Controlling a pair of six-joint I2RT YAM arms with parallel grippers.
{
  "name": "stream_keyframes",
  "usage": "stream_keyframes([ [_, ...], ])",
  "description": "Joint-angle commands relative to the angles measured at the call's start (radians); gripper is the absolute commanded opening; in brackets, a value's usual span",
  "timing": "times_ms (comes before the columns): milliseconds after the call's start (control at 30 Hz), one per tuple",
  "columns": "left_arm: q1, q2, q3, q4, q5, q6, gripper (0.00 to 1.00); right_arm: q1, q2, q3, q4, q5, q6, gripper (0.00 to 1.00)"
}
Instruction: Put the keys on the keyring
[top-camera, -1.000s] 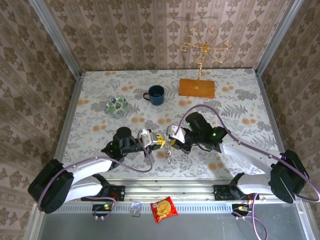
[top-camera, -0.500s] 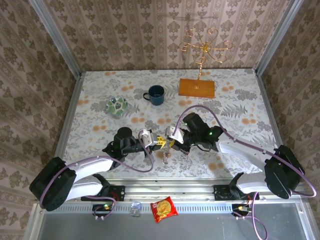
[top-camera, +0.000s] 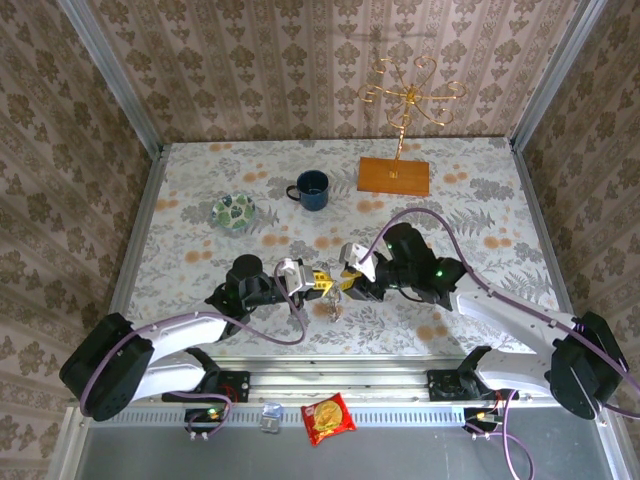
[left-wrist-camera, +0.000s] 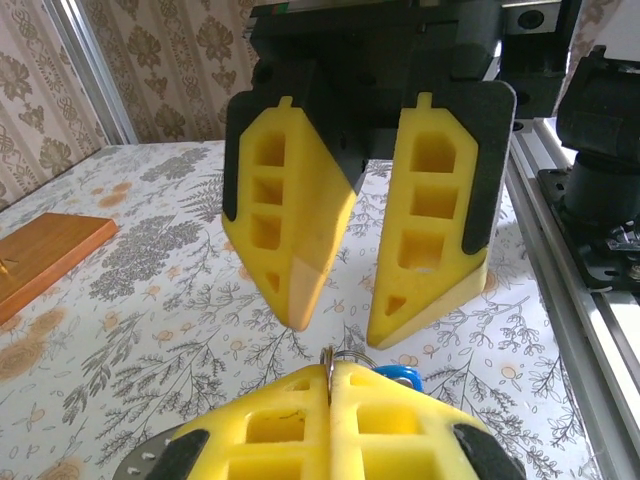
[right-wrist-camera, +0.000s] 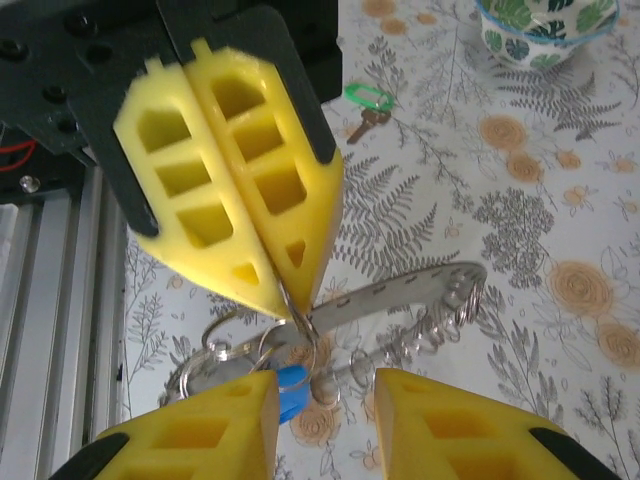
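Top external view: the left fingers (top-camera: 318, 282) and the right fingers (top-camera: 348, 281) meet almost tip to tip over the near middle of the floral desk (top-camera: 480, 210). They are well apart from the blue mug (top-camera: 312, 189), the green-patterned dish (top-camera: 234, 211) and the gold wire stand (top-camera: 410, 95) on its wooden base (top-camera: 394, 175) at the back. In the right wrist view the left fingers are pressed shut, pad against pad, with a thin wire loop of the keyring (right-wrist-camera: 400, 292) pinched at their tips. From that pinch the keyring's flat grey strip and its coiled edge reach out to the side above the desk; whether the far end touches the surface cannot be told. The right fingers stand spread apart and grip nothing, and the keyring's small loops lie just beyond the gap between them. The blue key (right-wrist-camera: 290, 388) sits among those loops, its plastic head just beside the inner face of one right finger. The green key (right-wrist-camera: 365, 100) lies flat on the desk, apart from the keyring, on the dish side of the left fingers. The left wrist view shows the same pinch from behind: a sliver of metal stands up between the closed yellow pads, with the blue head peeking out next to it.
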Motion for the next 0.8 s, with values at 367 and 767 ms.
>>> stream_keyframes([
  [367,-0.005,0.011,-0.012,0.107,0.04,-0.044,0.0,-0.001,0.068,-0.037,0.173,-0.083,0.071,0.2],
  [767,-0.004,-0.009,-0.007,0.004,-0.013,-0.02,0.13,0.0,0.066,0.043,-0.03,-0.052,-0.072,0.0],
])
